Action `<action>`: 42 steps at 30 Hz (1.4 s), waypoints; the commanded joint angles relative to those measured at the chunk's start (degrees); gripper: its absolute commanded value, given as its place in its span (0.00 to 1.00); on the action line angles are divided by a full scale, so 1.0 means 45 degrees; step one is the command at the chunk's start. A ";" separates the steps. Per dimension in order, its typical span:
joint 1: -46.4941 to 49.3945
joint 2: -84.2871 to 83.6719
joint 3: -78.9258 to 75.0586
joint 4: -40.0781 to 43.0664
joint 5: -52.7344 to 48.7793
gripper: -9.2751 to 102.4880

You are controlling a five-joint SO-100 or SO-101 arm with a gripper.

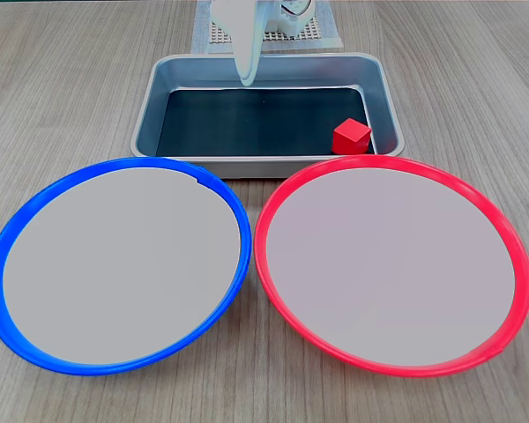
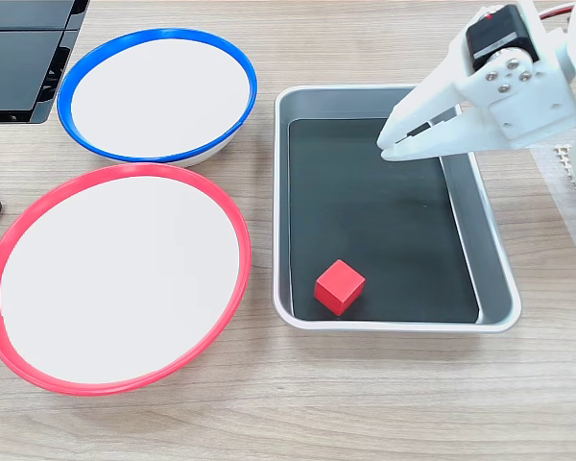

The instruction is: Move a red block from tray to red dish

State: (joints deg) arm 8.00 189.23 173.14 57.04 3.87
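The red block (image 1: 352, 136) (image 2: 340, 287) rests on the dark bottom of the silver tray (image 1: 152, 110) (image 2: 490, 252), in the corner closest to the red dish (image 1: 392, 264) (image 2: 115, 279). The red dish is bare and lies just outside the tray. My white gripper (image 1: 247, 81) (image 2: 387, 145) hovers over the other end of the tray, well away from the block. Its fingertips meet and it holds nothing.
A blue-rimmed dish (image 1: 115, 264) (image 2: 154, 91) of the same size lies beside the red one, also bare. A white mesh base (image 1: 322, 33) stands behind the tray. A black flat device (image 2: 19, 58) sits at a table corner near the blue dish.
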 commanded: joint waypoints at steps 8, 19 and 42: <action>-0.0039 0.0312 0.0020 0.0020 -0.0078 0.08; -0.0039 0.0312 0.0020 0.0020 -0.0078 0.08; 0.0664 -0.1562 -0.1309 -0.0273 -0.0937 0.09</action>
State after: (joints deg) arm 9.32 188.26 172.35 57.04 2.46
